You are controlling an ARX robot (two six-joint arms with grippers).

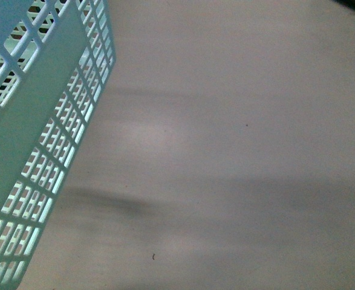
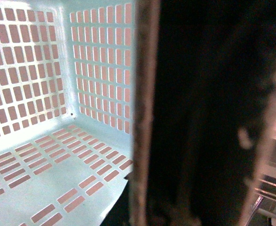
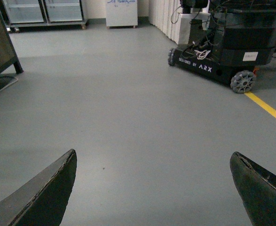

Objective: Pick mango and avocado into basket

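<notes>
The light turquoise basket [image 1: 35, 121] fills the left of the front view, its slotted side tilted and close to the camera. The left wrist view looks into the basket's [image 2: 58, 141] slotted walls and bottom; no fruit shows in the part I see. My left gripper [image 2: 199, 179] is a dark blurred mass shut on the basket. My right gripper [image 3: 153, 155] is open above bare grey floor, with nothing between its dark fingers [image 3: 48, 193]. The mango and the avocado are out of view.
Grey floor [image 1: 237, 157] spreads under the basket. In the right wrist view, another ARX robot base [image 3: 222, 56] on wheels stands at the far right beside a yellow floor line [image 3: 269, 109]. Glass-door cabinets [image 3: 43, 12] and a white unit [image 3: 121, 13] line the back wall.
</notes>
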